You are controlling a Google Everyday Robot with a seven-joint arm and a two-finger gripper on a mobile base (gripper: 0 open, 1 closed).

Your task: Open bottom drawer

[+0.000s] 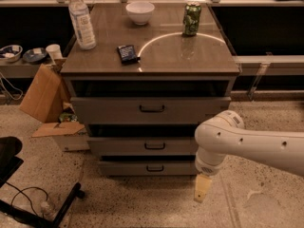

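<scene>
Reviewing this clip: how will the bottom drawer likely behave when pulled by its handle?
The bottom drawer looks like rigid grey metal, so it should probably slide straight rather than flex. Its small dark handle is narrow, so a grip may slip. The claw hangs low beside the drawer's right end, well clear of the handle.

Probably a robotics lab or office workroom: a grey metal drawer cabinet [152,110] stands on a speckled hard floor [142,203], with a water bottle [81,20], white bowl [140,12] and green can [192,19] set out on its top. An open cardboard box [40,96] and a black rolling chair base [64,205] with loose cable [14,192] sit to the left. A white robot arm [251,146] reaches in from the right, its gripper [202,189] hanging low near the floor, just beside the cabinet's lower right corner.
</scene>
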